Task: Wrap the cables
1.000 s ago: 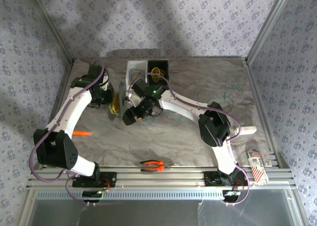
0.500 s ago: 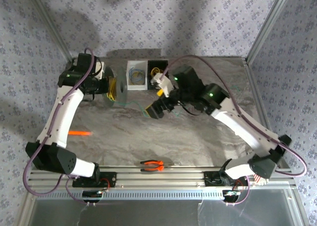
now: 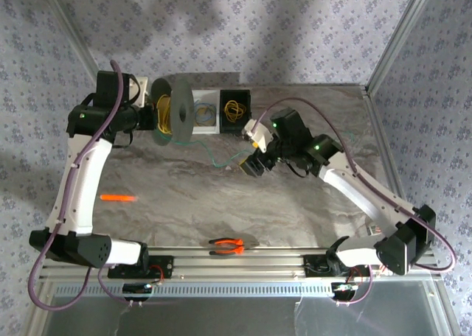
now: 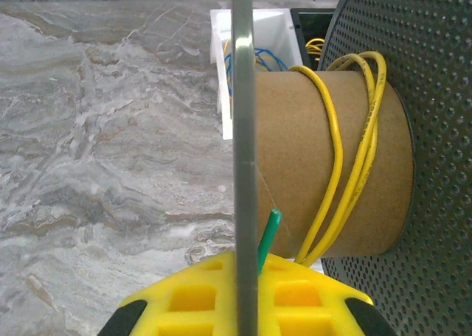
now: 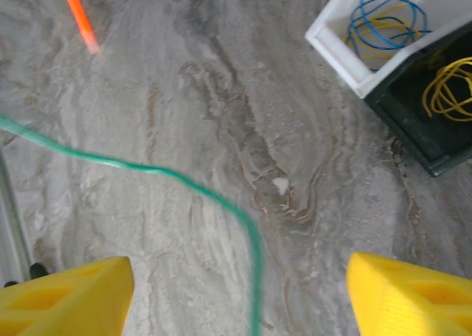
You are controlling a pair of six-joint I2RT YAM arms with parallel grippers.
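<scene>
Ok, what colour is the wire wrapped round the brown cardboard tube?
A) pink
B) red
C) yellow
C: the left wrist view shows a thin yellow wire looped around the brown cardboard spool core.

Spool [image 3: 177, 115]: over the far-left part of the bench [image 3: 295, 211], held up in the air, one flange between the pads of the left tool [image 4: 247, 299].
Wound cable [image 4: 335, 174]: around the spool's core, between its flanges.
Bins: side by side at the far edge, just right of the spool; left bin [image 5: 332, 56], right bin [image 5: 402, 130].
Coils: one in the left bin [image 5: 383, 19], one in the right bin [image 5: 450, 85].
Loose cable [image 5: 169, 172]: from the spool rightward over the bench, passing between the spread fingers of the right tool [image 5: 236, 292].
Right tool: mid-bench, before the right bin.
Stick [image 3: 118, 197]: left side, before the spool.
Pliers [image 3: 226, 245]: near edge, centre.
</scene>
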